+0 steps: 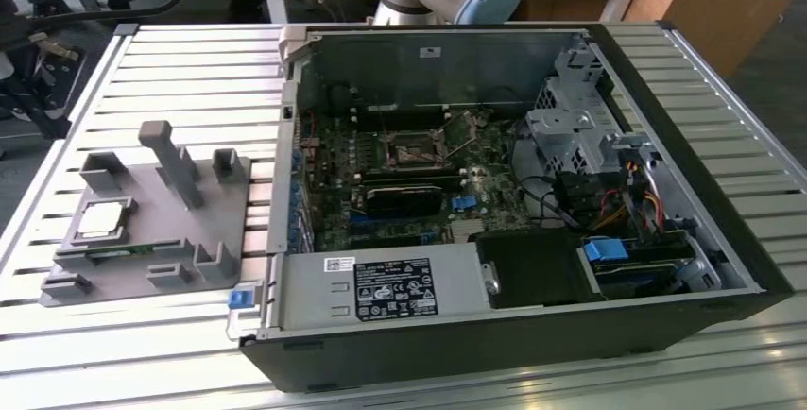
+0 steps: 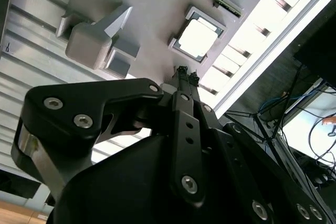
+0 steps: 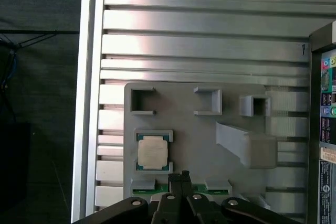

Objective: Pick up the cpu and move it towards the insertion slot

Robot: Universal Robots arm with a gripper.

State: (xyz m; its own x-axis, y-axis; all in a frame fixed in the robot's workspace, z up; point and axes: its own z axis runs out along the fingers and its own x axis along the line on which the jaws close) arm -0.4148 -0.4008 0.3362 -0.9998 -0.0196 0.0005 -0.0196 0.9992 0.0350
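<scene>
The pincer point(image 3: 184, 174) is clenched on nothing, hanging over the edge of the grey fixture point(image 3: 184, 129), near the cpu point(image 3: 153, 151) but not touching it; the cpu lies flat in its square pocket, silver side up; the fixture rests on the slatted counter point(image 3: 199, 40); the slot point(image 1: 414, 152) sits well apart, inside the open case point(image 1: 706, 240); this looks like the approach step, nothing lifted yet; a grasp calls for the pincer released and centred over the chip.

The cpu point(image 1: 104, 220) lies flat in a recess of the grey fixture point(image 1: 154, 210) on the slatted bench point(image 1: 189, 70), at the exterior view's left. Just beside the fixture lies the open computer case point(image 1: 505, 353). The insertion slot point(image 1: 413, 153) sits on its motherboard, well apart from the cpu.
</scene>
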